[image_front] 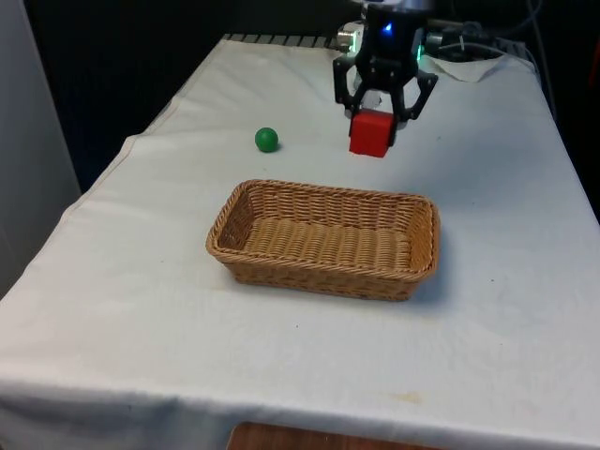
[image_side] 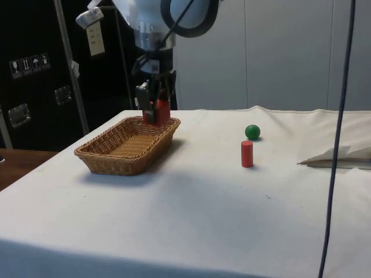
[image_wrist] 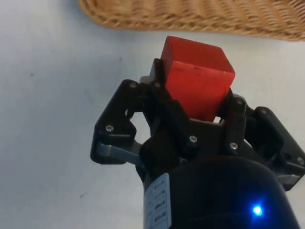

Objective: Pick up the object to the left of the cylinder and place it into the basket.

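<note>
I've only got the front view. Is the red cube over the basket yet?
Observer: Not yet. In the wrist view the red cube, clamped in the tool, hangs above the white cloth, short of the wicker basket.
Operator: And where does the cylinder stand?
Observer: In the side view a small red cylinder stands upright on the cloth, just on the camera's side of the green ball and apart from it.

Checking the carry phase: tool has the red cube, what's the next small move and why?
Probably carry the red cube forward until it is over the basket, then lower. The tool holds it clamped above the cloth, and the wrist view shows the basket rim just ahead, so the cube seems short of the opening.
</note>
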`<action>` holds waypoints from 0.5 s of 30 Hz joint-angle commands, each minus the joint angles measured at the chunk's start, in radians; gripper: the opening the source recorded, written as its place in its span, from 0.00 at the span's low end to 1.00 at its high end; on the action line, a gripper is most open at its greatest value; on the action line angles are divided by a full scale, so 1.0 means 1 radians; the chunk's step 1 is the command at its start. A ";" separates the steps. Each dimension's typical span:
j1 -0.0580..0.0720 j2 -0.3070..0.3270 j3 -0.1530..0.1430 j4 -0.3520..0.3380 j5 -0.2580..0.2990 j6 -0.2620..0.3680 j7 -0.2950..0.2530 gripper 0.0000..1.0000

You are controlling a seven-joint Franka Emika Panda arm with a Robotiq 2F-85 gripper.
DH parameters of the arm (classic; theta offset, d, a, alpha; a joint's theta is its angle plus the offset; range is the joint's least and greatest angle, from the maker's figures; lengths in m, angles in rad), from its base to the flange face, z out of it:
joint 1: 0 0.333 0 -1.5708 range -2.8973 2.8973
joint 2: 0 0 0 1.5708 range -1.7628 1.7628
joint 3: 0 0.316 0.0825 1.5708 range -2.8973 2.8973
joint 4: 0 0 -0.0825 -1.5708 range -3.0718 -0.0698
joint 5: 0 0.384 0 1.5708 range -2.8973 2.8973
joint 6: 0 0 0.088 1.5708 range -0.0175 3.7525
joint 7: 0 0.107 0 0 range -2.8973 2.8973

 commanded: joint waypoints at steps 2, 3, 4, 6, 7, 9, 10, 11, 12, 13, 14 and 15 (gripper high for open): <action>-0.012 0.020 0.003 0.019 0.035 0.011 -0.034 0.01; -0.013 0.029 0.000 0.027 0.042 0.013 -0.041 0.01; -0.003 0.036 -0.015 0.034 0.028 0.007 -0.030 0.01; -0.016 0.059 -0.007 0.054 0.067 0.019 -0.065 0.01; -0.018 0.070 -0.008 0.063 0.077 0.022 -0.074 0.01; -0.020 0.092 -0.012 0.082 0.094 0.028 -0.089 0.01; -0.022 0.106 -0.014 0.094 0.104 0.032 -0.097 0.01; -0.023 0.119 -0.015 0.104 0.113 0.034 -0.104 0.01; -0.010 0.117 -0.030 0.101 0.097 0.028 -0.090 0.01; -0.026 0.145 -0.017 0.127 0.131 0.037 -0.118 0.01; -0.028 0.159 -0.018 0.140 0.140 0.038 -0.125 0.01; -0.029 0.172 -0.020 0.151 0.149 0.040 -0.131 0.01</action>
